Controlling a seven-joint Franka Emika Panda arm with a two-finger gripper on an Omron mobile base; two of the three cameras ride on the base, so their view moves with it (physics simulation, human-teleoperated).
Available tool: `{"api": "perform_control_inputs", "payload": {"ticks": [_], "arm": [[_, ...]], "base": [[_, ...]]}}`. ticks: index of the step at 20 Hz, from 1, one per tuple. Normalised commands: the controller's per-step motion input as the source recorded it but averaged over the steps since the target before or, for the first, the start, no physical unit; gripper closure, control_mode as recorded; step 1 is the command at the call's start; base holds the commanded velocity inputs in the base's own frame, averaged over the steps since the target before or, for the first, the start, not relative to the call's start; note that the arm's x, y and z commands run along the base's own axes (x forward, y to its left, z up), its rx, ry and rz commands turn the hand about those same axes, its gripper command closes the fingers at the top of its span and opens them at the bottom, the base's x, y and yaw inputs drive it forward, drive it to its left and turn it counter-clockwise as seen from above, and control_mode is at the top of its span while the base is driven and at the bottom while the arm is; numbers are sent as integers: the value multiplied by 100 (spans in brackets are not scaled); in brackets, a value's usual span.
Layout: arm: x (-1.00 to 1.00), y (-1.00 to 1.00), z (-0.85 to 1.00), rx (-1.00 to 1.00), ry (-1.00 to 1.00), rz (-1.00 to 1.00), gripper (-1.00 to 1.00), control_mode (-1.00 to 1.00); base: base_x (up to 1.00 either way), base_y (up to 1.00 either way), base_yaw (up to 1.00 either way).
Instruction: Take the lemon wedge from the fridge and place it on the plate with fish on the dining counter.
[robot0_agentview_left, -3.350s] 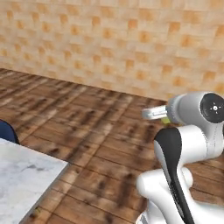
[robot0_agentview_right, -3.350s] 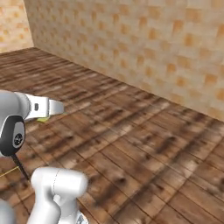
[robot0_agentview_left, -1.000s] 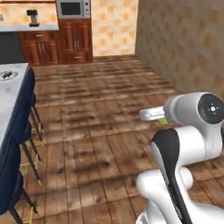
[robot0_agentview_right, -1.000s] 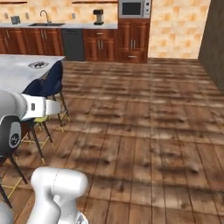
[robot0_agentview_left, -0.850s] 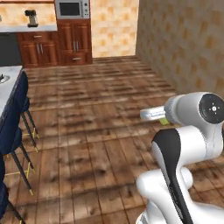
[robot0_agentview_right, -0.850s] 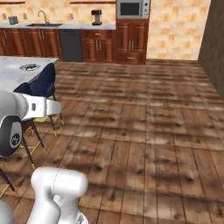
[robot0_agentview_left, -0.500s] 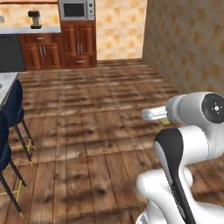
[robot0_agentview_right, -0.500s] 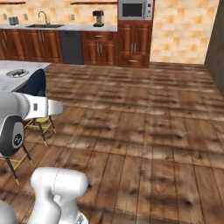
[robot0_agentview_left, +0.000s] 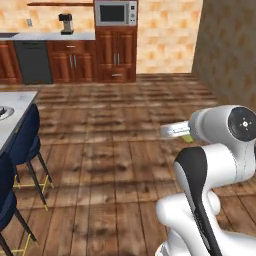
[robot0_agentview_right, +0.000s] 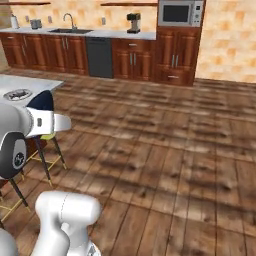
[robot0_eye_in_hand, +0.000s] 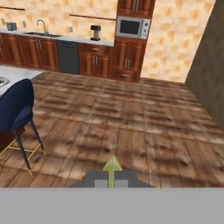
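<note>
Pincer (robot0_eye_in_hand: 112, 180) clamped on the lemon wedge (robot0_eye_in_hand: 112, 168), held over the wood floor (robot0_eye_in_hand: 131, 127); hand view shows the wedge tip between the fingertips, left base view just a green sliver (robot0_agentview_left: 187, 138) behind the wrist. Marble surface (robot0_agentview_right: 22, 86) cut off at frame edge, plate (robot0_agentview_right: 17, 93) on it hard to make out

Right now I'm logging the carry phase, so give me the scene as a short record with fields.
tool: shut on the lemon wedge
lemon wedge: yellow-green tip poking up between the fingertips
dining counter: white marble, ahead to the left
plate with fish: on the dining counter near its edge
blue stool: beside the dining counter
microwave: in the far wooden cabinets
</note>
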Motion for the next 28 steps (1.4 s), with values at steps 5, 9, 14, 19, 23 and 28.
{"api": "perform_control_inputs", "payload": {"ticks": [5,9,14,19,23,28], "arm": [[0,0,0,0,0,0,100,100],[0,0,0,0,0,0,100,100],[0,0,0,0,0,0,100,100],[0,0,0,0,0,0,100,100],[0,0,0,0,0,0,100,100],[0,0,0,0,0,0,100,100]], "base": [[100,0,30],[100,0,34],[100,3,44],[100,19,56],[89,40,55],[96,47,50]]}}
